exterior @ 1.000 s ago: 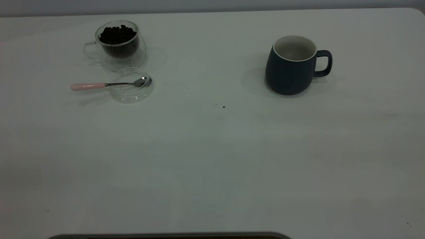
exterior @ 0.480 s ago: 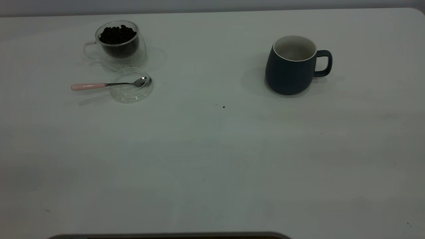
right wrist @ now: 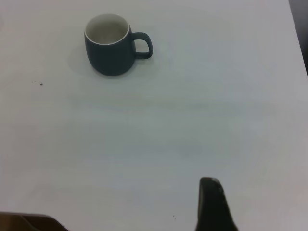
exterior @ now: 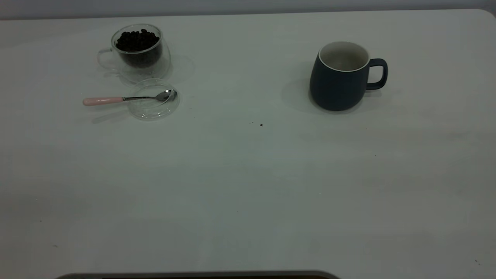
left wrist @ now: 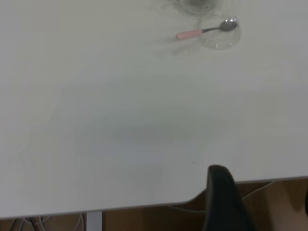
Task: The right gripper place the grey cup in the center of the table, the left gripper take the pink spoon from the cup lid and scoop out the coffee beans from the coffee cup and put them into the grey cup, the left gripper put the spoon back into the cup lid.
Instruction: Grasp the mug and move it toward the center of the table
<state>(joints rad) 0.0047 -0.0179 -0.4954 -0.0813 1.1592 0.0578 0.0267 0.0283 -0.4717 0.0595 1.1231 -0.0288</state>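
Observation:
The grey cup (exterior: 337,83) stands upright and empty at the right back of the table (exterior: 248,186), its handle to the right; it also shows in the right wrist view (right wrist: 110,53). The coffee cup (exterior: 137,54) with coffee beans (exterior: 136,40) stands at the left back. In front of it lies the cup lid (exterior: 154,105) with the pink spoon (exterior: 116,100) resting bowl-in, handle pointing left. Neither gripper shows in the exterior view. My left gripper (left wrist: 262,182) is open over the table's near edge, far from the spoon (left wrist: 197,33). My right gripper (right wrist: 260,192) is open, far from the cup.
A few dark specks (exterior: 260,124) lie near the table's middle. The table's near edge (left wrist: 144,208) and the floor beyond show in the left wrist view. A dark rounded rim (exterior: 193,275) sits at the front edge.

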